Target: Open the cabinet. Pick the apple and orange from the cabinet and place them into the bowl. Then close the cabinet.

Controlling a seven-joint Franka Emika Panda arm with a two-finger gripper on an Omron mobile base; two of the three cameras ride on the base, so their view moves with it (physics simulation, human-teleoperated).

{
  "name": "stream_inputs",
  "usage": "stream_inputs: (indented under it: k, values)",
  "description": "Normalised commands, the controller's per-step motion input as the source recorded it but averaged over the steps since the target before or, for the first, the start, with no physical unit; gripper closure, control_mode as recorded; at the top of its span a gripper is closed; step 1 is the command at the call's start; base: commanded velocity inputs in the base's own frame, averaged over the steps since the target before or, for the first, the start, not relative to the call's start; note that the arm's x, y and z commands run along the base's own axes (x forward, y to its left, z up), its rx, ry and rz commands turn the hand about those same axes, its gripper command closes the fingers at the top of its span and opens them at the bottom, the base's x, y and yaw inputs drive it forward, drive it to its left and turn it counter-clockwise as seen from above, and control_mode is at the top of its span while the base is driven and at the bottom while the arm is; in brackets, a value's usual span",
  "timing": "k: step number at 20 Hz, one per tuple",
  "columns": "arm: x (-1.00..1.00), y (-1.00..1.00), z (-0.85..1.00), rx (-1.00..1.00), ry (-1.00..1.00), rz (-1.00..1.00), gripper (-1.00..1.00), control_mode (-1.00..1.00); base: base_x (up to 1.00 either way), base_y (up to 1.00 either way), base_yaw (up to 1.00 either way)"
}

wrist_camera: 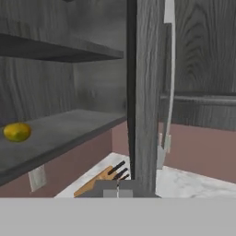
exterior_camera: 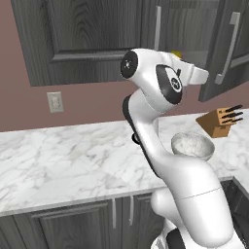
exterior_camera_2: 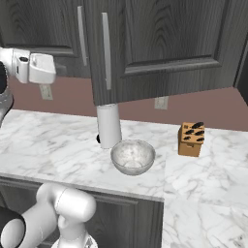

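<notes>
One door of the cabinet [wrist_camera: 145,92] swung out edge-on | step: opening, nearly done | tool [wrist_camera: 118,188] closed, empty, just beside door edge | orange [wrist_camera: 17,132] on lower cabinet shelf, apple not seen | bowl [exterior_camera_2: 132,156] on table near front edge, beside paper-towel roll [exterior_camera_2: 109,125] | next: open tool, reach to orange

The cabinet [exterior_camera_2: 160,43] is looking like dark, matt wood with wavy grain, and its handles [exterior_camera_2: 105,51] are shining like smooth metal. The tabletop [exterior_camera: 63,160] is showing glossy white marble. The bowl [exterior_camera_2: 132,157] is looking speckled and rough. The knife block [exterior_camera_2: 191,139] is looking like plain wood.
</notes>
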Motion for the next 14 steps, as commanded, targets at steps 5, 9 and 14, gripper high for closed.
stream_inputs:
  k: [5, 9, 14]
  values:
    - [0.37, 0.0, -0.04, -0.02, 0.0, -0.14, 1.0, -1.0, 0.0, 0.0, 0.0]
    - [0.31, -0.12, 0.0, -0.01, 0.0, -0.06, 1.0, -1.0, 0.0, 0.0, 0.0]
    - [0.17, -0.25, 0.0, 0.0, 0.0, -0.07, 1.0, -1.0, 0.0, 0.0, 0.0]
